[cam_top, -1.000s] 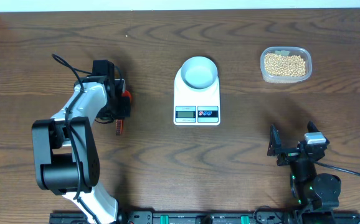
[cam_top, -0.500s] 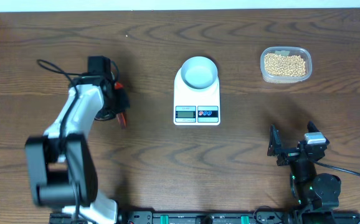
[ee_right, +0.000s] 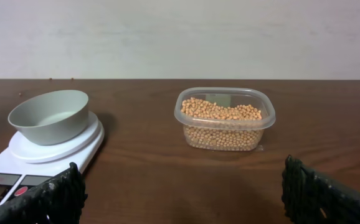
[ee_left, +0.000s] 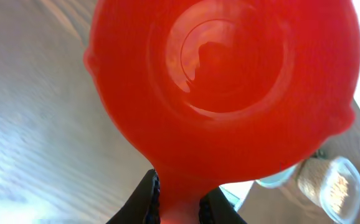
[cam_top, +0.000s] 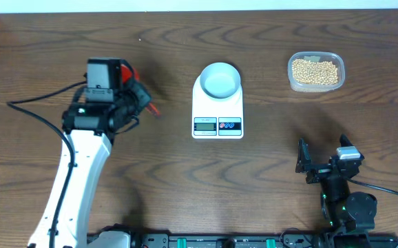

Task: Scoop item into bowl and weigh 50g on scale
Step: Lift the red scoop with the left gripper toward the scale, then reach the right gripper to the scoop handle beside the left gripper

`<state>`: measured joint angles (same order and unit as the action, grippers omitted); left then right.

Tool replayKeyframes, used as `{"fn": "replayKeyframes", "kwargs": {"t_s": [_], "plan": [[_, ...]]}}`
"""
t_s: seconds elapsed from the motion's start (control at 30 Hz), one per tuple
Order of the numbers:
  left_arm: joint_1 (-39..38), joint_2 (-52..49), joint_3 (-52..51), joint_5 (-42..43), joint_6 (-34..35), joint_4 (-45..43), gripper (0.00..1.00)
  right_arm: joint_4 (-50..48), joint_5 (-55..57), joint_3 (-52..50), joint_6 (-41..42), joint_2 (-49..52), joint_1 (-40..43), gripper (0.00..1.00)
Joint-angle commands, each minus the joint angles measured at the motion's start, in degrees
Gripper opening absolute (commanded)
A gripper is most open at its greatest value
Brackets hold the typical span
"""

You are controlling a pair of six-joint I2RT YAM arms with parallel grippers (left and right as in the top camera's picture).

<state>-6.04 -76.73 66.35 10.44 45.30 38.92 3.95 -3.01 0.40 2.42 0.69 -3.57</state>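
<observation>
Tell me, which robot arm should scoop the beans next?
Left, probably: the left gripper grips the empty red scoop. The right gripper is open, holding nothing, though nearer the beans.

beans [cam_top: 315, 71]: small, round, beige-yellow; a loose heap filling the lower part of a clear tub [cam_top: 341, 72]; at 2 o'clock from the scale, well apart from it.
bowl [cam_top: 220, 80]: small, round, pale blue-white; upright, interior bare; sits on the scale's round platform at its 12 o'clock end, about as wide as the scale.
scale [cam_top: 217, 114]: flat, white, rectangular; lies flat near the middle of the surface [cam_top: 185, 179]; small grey display and three round buttons, one red and two blue, along its 6 o'clock edge; digits too small to read.
</observation>
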Motion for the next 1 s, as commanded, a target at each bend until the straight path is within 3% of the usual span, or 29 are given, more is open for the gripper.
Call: {"fn": "replayKeyframes", "kwargs": {"t_s": [0.0, 0.1, 0.23, 0.33, 0.47, 0.63, 0.73, 0.97], "plan": [[-2.5, 0.4, 1.0, 0.8, 9.8, 1.3, 0.07, 0.1, -0.8, -0.1, 3.4, -0.4, -0.2, 0.99], [-4.7, 0.0, 1.0, 2.5, 17.2, 1.7, 0.07, 0.0, -2.7, -0.1, 18.8, -0.4, -0.2, 0.99], [-7.1, -0.4, 1.0, 3.2, 29.4, 1.9, 0.07, -0.8, -9.8, -0.1, 49.4, -0.4, -0.2, 0.99], [-8.7, -0.4, 1.0, 3.5, 38.2, 1.9, 0.07, -1.0, -12.5, -0.1, 60.6, -0.4, -0.2, 0.99], [-9.9, -0.4, 1.0, 3.5, 45.9, 1.9, 0.07, -1.3, -12.5, -0.1, 61.3, -0.4, -0.2, 0.99], [-10.1, -0.4, 1.0, 4.0, 47.6, 1.9, 0.07, -2.1, -16.2, -0.1, 60.2, -0.4, -0.2, 0.99], [-10.1, -0.7, 1.0, 4.7, 47.6, 1.9, 0.07, -6.8, -22.3, -0.1, 47.4, -0.2, -0.2, 0.99], [-10.1, -6.3, 1.0, 10.5, 46.6, -1.1, 0.07, -7.6, -31.0, 3.6, 37.0, 7.1, -0.2, 0.99]]}}
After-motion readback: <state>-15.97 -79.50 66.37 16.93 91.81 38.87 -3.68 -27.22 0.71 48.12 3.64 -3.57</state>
